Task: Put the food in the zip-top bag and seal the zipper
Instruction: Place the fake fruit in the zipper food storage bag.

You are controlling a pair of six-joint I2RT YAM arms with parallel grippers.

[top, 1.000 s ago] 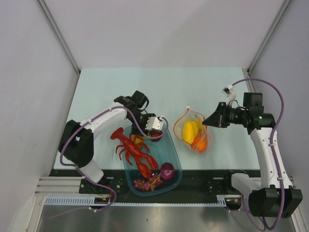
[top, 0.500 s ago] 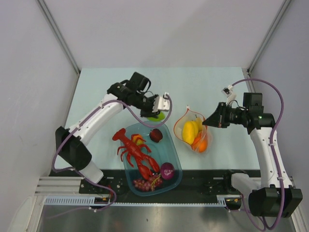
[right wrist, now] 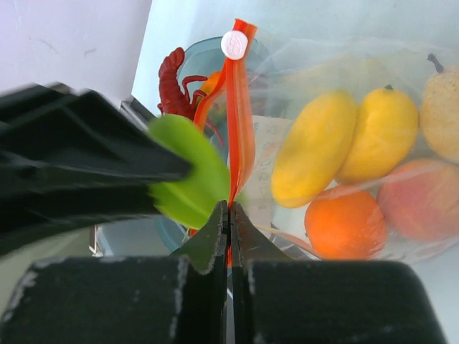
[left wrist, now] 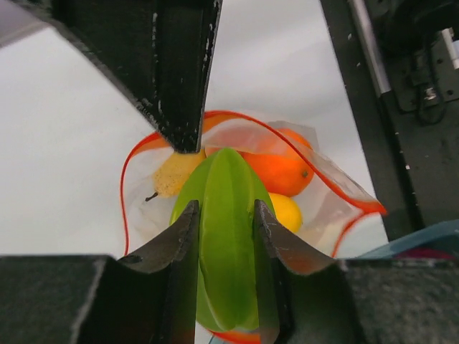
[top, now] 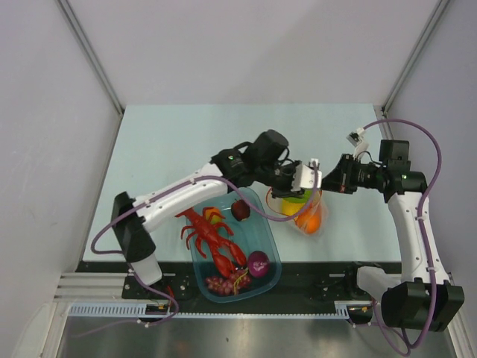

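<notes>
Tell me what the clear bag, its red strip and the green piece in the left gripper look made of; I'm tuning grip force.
Zip-top bag: thin clear plastic film, glossy and crinkled; the orange shows through it.
Zipper: red plastic strip, smooth, slightly translucent.
Green piece: apparently hard moulded plastic, smooth with a soft sheen and a raised ridge; solid or hollow cannot be told.

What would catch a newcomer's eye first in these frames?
The left gripper clamps a bright green star fruit at the open mouth of the zip-top bag, mid-table, with an orange and yellow fruit already inside. The right gripper pinches the bag's red zipper. Nearer the arms, a big red lobster lies in a blue tub.
</notes>
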